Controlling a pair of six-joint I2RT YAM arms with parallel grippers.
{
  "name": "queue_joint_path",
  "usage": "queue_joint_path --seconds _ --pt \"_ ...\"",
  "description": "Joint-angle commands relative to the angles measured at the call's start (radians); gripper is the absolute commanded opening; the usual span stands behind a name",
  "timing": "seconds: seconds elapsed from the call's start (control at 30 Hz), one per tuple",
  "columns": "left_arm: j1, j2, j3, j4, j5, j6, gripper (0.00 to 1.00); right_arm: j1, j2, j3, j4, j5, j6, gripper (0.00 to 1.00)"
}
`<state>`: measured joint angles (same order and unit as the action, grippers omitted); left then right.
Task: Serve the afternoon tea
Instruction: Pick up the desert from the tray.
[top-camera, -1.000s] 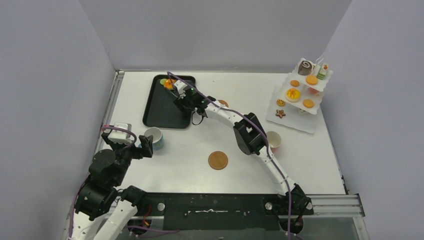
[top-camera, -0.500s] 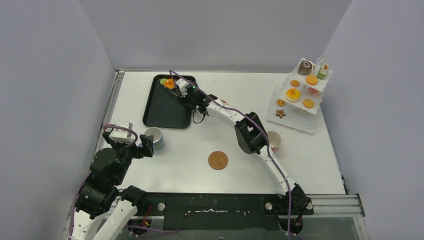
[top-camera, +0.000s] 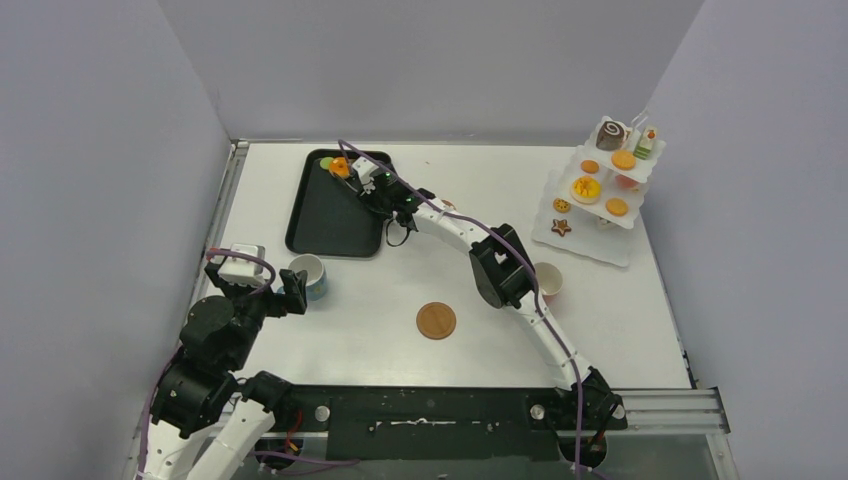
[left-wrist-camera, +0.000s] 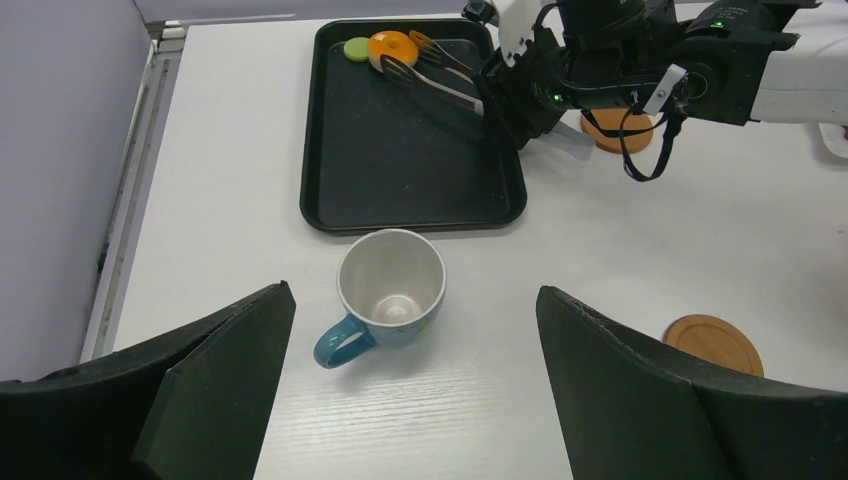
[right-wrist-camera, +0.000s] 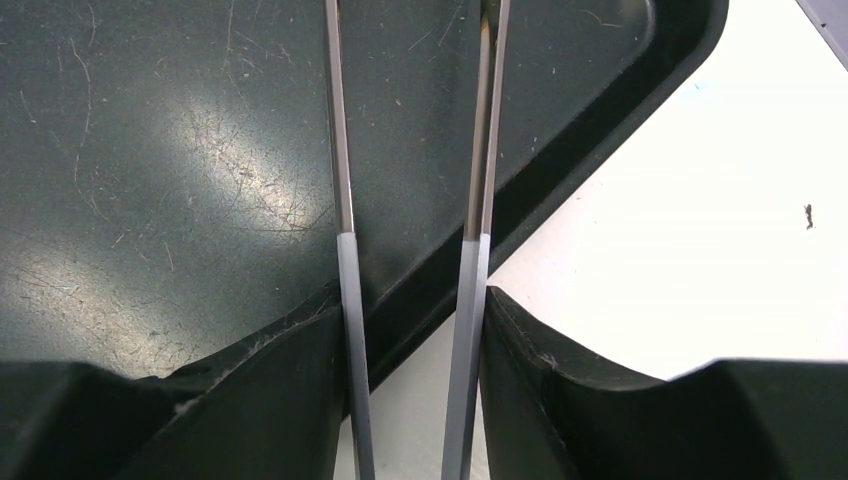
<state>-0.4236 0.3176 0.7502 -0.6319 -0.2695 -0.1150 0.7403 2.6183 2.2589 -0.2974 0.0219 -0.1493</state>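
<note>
My right gripper (top-camera: 377, 190) is shut on the long metal tongs (top-camera: 357, 177) over the right rim of the black tray (top-camera: 325, 220). In the right wrist view both tong arms (right-wrist-camera: 343, 270) run between my fingers (right-wrist-camera: 290, 380). In the left wrist view the tong tips (left-wrist-camera: 400, 55) lie at the edge of the orange tart (left-wrist-camera: 388, 45), next to the green disc (left-wrist-camera: 356, 48), in the tray's far corner. My left gripper (left-wrist-camera: 412, 290) is open, with the blue cup (left-wrist-camera: 390, 285) upright on the table just ahead of it. The pink cup (top-camera: 547, 282) stands right of the right arm.
A white tiered stand (top-camera: 590, 230) at the far right holds several pastries, among them a chocolate swirl roll (top-camera: 610, 133) and an orange tart (top-camera: 586, 188). One wooden coaster (top-camera: 436, 321) lies mid-table, another (left-wrist-camera: 620, 130) lies under the right arm. Walls close in the left, back and right.
My right gripper has closed on the tongs, whose tips were already at the orange tart. My left arm and the blue cup have not moved.
</note>
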Motion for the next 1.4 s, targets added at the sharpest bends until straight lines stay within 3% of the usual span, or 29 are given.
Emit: queue_joint_path --seconds 0.0,0.5,0.9,1.37 --pt "0.006 0.01 0.01 0.051 -0.01 0.015 0.9 0.013 -0.11 -0.01 0.069 -0.014 -0.006 0.35" --pt "0.011 -0.004 0.009 0.051 -0.004 0.012 0.9 0.03 -0.271 -0.142 0.075 0.003 0.038 0.29" --pt "0.01 -0.012 0.007 0.052 0.002 0.01 0.9 0.052 -0.526 -0.427 0.089 0.088 0.122 0.26" --pt "0.011 -0.017 0.005 0.054 0.009 0.009 0.9 0.051 -0.862 -0.658 -0.165 0.344 0.322 0.27"
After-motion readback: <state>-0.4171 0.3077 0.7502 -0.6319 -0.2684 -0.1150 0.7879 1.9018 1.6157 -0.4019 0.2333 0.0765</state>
